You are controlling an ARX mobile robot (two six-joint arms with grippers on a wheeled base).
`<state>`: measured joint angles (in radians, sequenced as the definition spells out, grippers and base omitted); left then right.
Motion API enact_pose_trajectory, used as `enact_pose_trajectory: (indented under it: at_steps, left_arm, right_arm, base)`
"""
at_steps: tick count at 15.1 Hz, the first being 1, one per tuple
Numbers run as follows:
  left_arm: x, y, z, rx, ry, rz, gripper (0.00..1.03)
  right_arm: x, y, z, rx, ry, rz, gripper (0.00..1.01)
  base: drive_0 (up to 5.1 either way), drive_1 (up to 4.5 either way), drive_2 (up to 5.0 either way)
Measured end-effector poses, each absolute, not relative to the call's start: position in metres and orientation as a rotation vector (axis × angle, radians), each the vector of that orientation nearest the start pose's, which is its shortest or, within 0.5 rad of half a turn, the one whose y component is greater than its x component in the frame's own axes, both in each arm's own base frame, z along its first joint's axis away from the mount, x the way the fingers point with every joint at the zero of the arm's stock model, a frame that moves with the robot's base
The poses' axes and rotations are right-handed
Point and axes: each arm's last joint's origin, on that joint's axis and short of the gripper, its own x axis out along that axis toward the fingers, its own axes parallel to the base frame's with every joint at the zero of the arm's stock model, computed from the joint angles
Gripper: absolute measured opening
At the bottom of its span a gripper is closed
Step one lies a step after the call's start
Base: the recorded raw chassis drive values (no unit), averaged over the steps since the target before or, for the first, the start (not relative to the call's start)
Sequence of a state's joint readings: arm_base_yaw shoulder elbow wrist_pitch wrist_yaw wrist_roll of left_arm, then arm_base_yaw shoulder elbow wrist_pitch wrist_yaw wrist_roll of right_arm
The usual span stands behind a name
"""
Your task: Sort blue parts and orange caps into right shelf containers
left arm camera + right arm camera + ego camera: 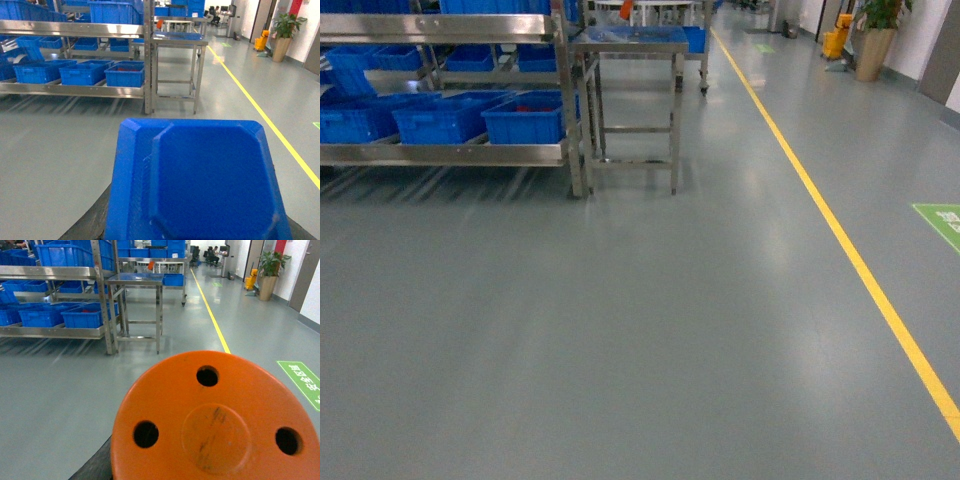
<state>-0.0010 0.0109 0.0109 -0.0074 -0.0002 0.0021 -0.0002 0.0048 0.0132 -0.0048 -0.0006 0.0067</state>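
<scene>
Left wrist: blue part (200,180) fills near view, I can't tell grip | right wrist: orange cap (215,420) likewise, grip unclear | blue crates (525,118) on steel rack (450,153), far left.

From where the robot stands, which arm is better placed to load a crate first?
Probably the left: the crates stand ahead on the left, its side, with the blue part at its wrist. Neither is near.

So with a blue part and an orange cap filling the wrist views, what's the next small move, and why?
Probably drive forward-left toward the shelf: its blue crates sit well ahead across open floor, while the blue part and orange cap look ready to sort.
</scene>
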Motion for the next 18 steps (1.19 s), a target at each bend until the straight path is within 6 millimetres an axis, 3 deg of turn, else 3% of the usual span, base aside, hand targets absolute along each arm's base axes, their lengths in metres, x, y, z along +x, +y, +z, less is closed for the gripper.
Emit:
enact_pose_trajectory:
  at_steps: [18]
  left_arm:
    - [0.0977,-0.0001,0.1659,0.002,0.005,-0.001,0.43]
  right_arm:
    - [0.0972,0.0,0.1671,0.007,-0.003,0.0,0.46]
  base:
    - [0.0,4.18,-4.3]
